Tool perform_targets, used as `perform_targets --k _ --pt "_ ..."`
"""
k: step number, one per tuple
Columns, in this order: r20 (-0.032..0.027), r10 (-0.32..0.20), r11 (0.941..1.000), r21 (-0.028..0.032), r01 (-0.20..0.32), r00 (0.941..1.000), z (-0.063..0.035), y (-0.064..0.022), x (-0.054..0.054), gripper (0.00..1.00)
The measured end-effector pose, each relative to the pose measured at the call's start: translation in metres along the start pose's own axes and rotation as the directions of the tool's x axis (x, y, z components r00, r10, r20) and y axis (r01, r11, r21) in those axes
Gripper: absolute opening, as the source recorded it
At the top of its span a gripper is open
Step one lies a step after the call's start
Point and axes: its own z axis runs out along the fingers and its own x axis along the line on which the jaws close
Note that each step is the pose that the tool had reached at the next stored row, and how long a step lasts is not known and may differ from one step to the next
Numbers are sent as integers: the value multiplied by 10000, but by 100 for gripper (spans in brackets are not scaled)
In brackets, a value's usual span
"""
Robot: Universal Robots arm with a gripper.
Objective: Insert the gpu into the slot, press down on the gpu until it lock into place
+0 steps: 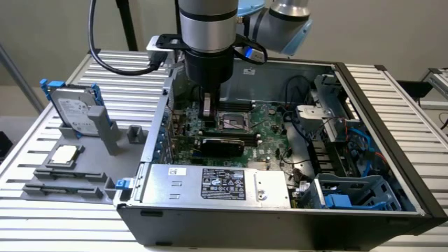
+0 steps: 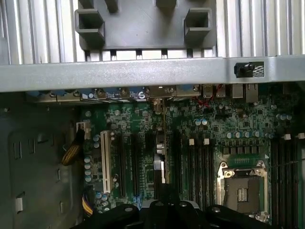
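PSU box (image 1: 220, 185) up front; behind it the gpu (image 1: 222, 144) stands on edge on the motherboard (image 1: 269, 118), looks at least partly in the slot.

The hand (image 1: 208, 111) hangs over the board beside the empty CPU socket (image 1: 232, 122), just above and behind the gpu, touching nothing as far as I can see. It's gripping nothing; the fingers are together. Wrist view looks down the gpu's thin top edge (image 2: 161, 148) between the black expansion connectors, memory slots (image 2: 198, 162) beside it. Judgement: insertion looks mostly done, but full seating or latch lock isn't visible, so the press-down stays unconfirmed. Hard drive (image 1: 73, 110) sits in a holder on the table (image 1: 56, 220), outside the case (image 1: 280, 231).
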Motion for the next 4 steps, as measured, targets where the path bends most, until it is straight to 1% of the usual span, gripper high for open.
perform_targets --k 4 --pt "1 0 10000 0 0 10000 0 0 0 11"
